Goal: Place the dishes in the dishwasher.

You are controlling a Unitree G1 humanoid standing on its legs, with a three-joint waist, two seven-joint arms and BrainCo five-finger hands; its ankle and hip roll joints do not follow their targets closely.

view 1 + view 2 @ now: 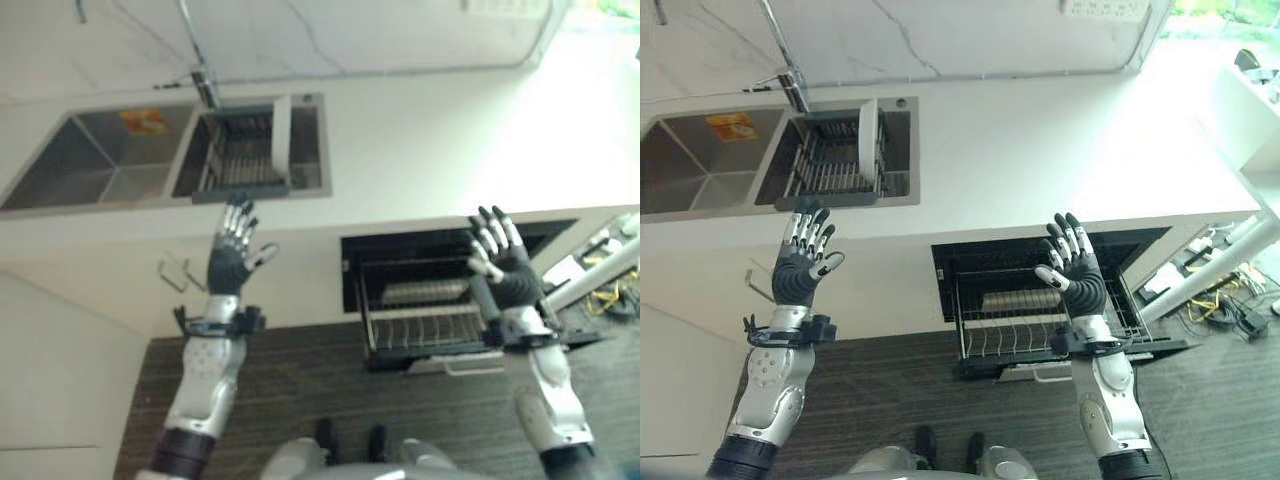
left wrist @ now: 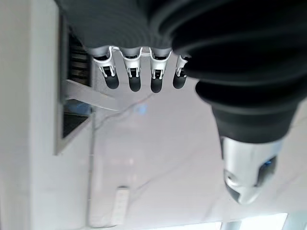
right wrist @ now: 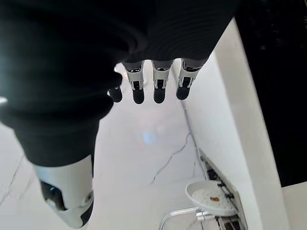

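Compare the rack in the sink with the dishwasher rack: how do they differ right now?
The sink rack sits up in the right basin of the sink and holds a white plate standing on edge. The dishwasher rack is lower, pulled out from the open dishwasher over the floor, and looks larger; I see no dishes in it. Both are wire racks with upright tines.

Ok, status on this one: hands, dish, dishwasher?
Left hand and right hand both open, raised, holding nothing. White plate stands upright in the sink rack. Dishwasher rack pulled out, nothing blocking it.
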